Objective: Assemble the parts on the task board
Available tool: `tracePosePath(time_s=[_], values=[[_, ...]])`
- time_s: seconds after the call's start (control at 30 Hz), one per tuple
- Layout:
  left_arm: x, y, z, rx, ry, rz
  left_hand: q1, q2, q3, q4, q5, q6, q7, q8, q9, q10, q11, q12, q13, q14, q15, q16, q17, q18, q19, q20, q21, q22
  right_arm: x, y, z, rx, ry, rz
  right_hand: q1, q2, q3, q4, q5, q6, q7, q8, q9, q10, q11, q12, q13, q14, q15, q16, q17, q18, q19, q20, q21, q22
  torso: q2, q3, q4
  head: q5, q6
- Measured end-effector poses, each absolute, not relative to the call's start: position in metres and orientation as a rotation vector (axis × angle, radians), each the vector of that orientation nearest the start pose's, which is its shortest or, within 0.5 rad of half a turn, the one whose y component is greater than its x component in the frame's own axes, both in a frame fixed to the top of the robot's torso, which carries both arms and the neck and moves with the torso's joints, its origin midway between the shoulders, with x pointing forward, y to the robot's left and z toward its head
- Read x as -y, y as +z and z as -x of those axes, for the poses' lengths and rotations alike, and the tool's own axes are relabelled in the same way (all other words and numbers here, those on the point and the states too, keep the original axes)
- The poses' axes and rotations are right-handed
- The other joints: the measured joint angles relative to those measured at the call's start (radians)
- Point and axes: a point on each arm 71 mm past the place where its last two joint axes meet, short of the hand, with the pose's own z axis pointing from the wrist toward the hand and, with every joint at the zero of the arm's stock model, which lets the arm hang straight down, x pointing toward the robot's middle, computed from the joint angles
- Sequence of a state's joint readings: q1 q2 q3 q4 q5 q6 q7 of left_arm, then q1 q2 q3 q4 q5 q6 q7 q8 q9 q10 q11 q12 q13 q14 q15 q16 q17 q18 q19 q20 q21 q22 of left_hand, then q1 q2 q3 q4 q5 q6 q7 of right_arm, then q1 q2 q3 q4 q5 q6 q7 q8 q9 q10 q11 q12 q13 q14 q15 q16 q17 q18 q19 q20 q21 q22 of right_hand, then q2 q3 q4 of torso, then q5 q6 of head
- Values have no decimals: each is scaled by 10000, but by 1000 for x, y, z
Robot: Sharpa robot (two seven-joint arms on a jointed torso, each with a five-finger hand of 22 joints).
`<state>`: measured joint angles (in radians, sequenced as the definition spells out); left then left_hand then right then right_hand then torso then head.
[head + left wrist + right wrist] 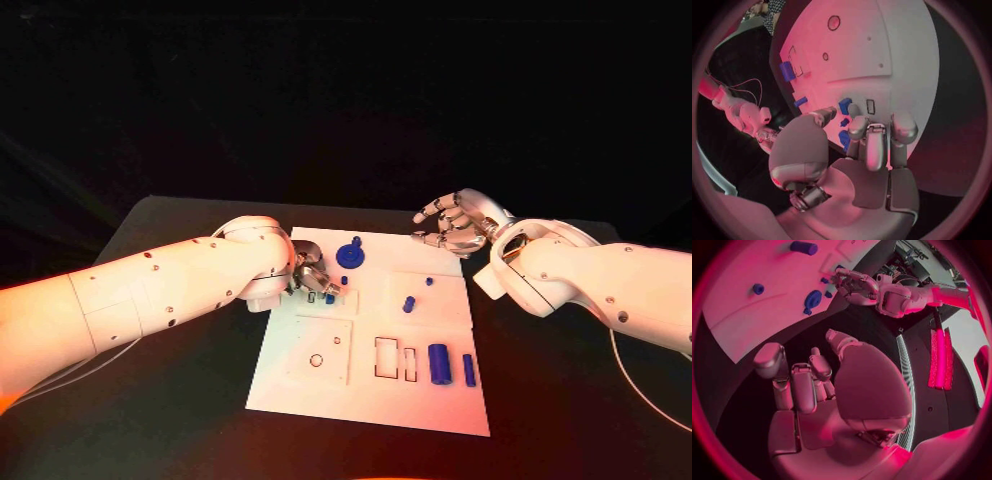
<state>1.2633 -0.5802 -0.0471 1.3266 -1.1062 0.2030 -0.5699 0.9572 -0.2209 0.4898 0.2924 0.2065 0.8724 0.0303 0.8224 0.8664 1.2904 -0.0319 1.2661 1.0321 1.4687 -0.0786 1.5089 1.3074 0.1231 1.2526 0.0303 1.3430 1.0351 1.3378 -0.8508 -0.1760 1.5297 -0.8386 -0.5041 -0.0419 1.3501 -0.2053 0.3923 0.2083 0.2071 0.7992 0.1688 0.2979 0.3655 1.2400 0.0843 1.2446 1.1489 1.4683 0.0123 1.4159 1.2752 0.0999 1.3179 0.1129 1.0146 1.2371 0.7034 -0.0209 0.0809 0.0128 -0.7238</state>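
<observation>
The white task board (296,385) lies in the middle of the black table. My left hand (309,279) is over its far left part. Its thumb (820,116) and a fingertip (857,122) are well above a small blue part (845,105) beside a dark slot (871,106); they do not grip it. A blue disc with a peg (351,255) stands just beyond that hand. My right hand (459,222) hovers off the board's far right corner, fingers apart and loosely curled, holding nothing.
A blue cylinder (437,357) and a blue bar (469,369) lie at the board's near right, beside two empty rectangular slots (387,357). A short blue peg (408,303) stands mid-board. A ring hole (316,359) is at near left. Black table (173,420) surrounds the board.
</observation>
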Motion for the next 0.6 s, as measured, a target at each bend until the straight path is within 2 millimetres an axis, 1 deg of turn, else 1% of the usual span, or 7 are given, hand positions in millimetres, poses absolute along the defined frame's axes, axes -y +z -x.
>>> tracePosePath(time_s=[0.2,0.27,0.4,0.5,0.6], values=[[-143,-211,-512,-23305,-3750,662,0,0,0,0,0,-2,-3,-24,9,0,0,0,-1,0,0,0,0,0,0,0,0,0,218,-165,-496,-16340,8516,-4164,0,0,-30,29,0,0,0,0,-8,0,0,0,0,0,0,0,0,0,0,0,0,-20,4,-1,-1,12,41],[-144,-211,-511,-23320,-3788,699,0,0,0,0,0,-2,-3,-25,9,0,0,0,-1,0,0,0,0,0,0,0,0,-1,218,-165,-497,-16340,8508,-4169,0,0,-30,29,0,0,0,0,-8,0,0,0,0,0,0,0,0,0,0,0,0,-20,4,-4,-1,8,84],[-150,-210,-510,-23354,-3889,932,0,0,-4,-4,0,-2,-2,-64,8,0,0,0,-14,0,0,0,0,1,-1,0,0,-19,220,-166,-498,-16333,8446,-4200,0,0,-30,29,0,0,0,0,-8,0,0,0,0,0,0,0,0,0,0,0,0,-20,-6,-5,5,-49,192],[-156,-204,-513,-23273,-4002,1239,0,0,-30,-27,0,-2,-2,-64,8,0,0,0,-51,0,1,0,0,1,-1,0,0,-18,221,-167,-499,-16324,8399,-4222,0,0,-30,29,0,0,0,0,-8,0,0,0,1,0,0,0,1,0,0,0,0,-19,-14,-2,8,-62,250],[-160,-198,-516,-23176,-4115,1466,0,0,-116,-32,0,-2,-2,-64,7,-18,18,0,-128,-1,0,0,0,-1,-1,0,0,-30,222,-167,-499,-16318,8366,-4234,0,0,-29,29,0,0,0,0,-8,0,0,0,0,0,0,0,1,0,0,0,0,-20,-17,5,8,-66,263]])
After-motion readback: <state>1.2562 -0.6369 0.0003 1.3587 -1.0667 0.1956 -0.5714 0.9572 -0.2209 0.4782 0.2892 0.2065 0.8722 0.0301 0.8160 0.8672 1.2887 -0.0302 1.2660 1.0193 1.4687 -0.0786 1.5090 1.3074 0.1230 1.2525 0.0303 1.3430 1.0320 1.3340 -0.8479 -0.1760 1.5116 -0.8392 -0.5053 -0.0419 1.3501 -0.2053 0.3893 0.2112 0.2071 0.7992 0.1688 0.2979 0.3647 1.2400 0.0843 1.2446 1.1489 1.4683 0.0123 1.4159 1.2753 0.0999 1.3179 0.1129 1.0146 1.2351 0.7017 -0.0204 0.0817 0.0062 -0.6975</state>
